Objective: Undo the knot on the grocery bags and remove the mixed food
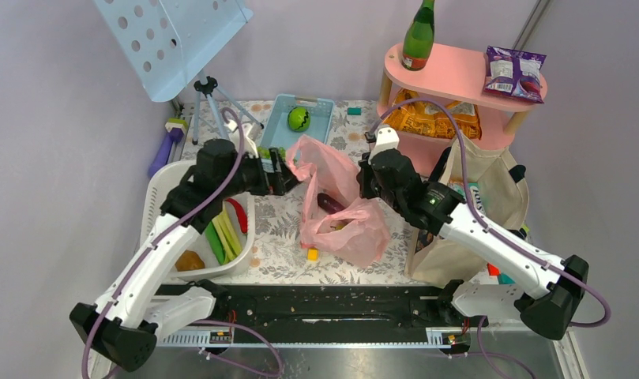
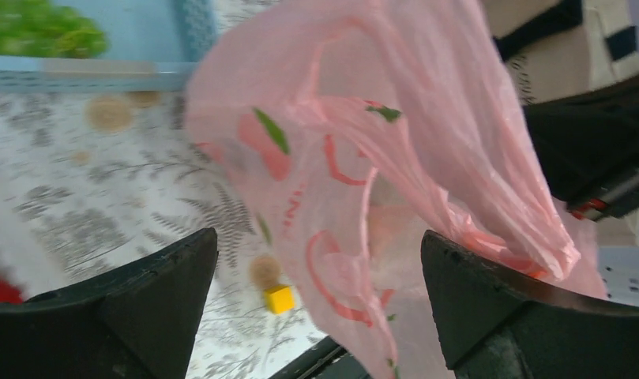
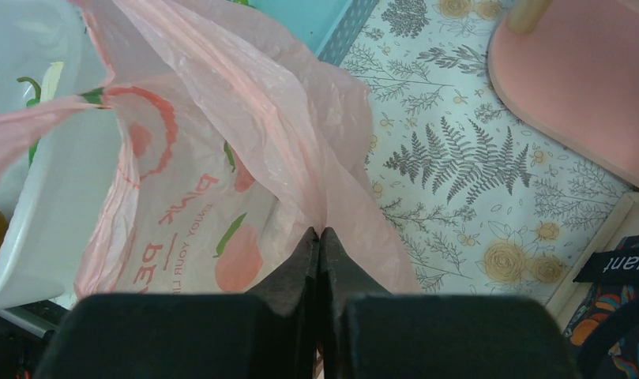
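pink bag (image 1: 341,225) lying diagonally, right fingers (image 3: 296,272) pinching it

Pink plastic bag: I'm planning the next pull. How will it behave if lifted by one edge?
Probably floppy: the pink plastic bag drapes in creased folds from the shut right claw. Likely to sag unevenly, as a dark item lies inside. The thin film may slip or tear.
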